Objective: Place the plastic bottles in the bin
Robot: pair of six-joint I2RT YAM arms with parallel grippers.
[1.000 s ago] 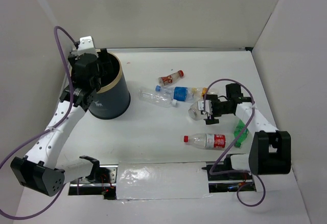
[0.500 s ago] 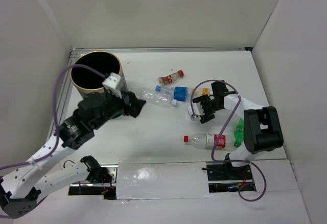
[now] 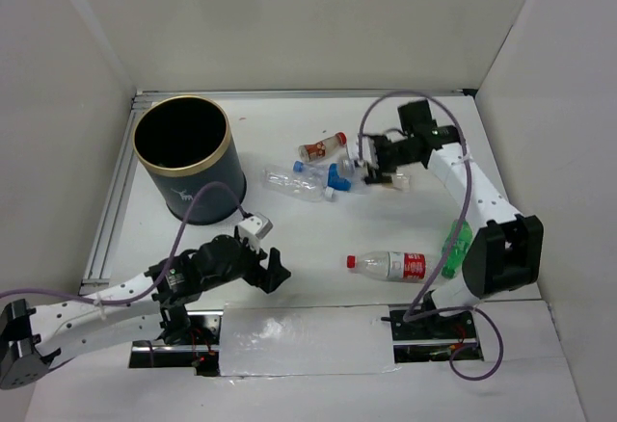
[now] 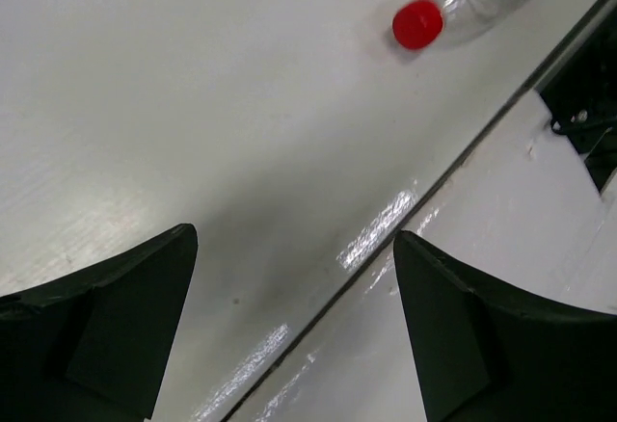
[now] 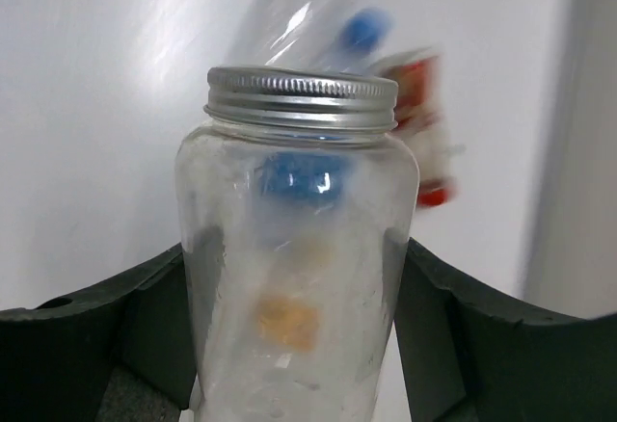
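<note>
The navy bin with a gold rim stands upright at the far left. Bottles lie on the table: a small red-labelled one, a clear one, a blue-labelled one, a red-capped red-labelled one and a green one. My right gripper is shut on a clear jar with a silver screw lid, held over the bottle cluster. My left gripper is open and empty, low near the table's front edge. The red-capped bottle lies ahead of it.
White walls close in the table on the left, back and right. A metal rail runs along the left edge. A foil-covered strip and both arm bases lie at the front edge. Purple cables loop off both arms.
My left arm has swung from the bin's rim down to the front of the table, jaws open. My right arm has lifted the jar from mid-right towards the far bottle cluster.
</note>
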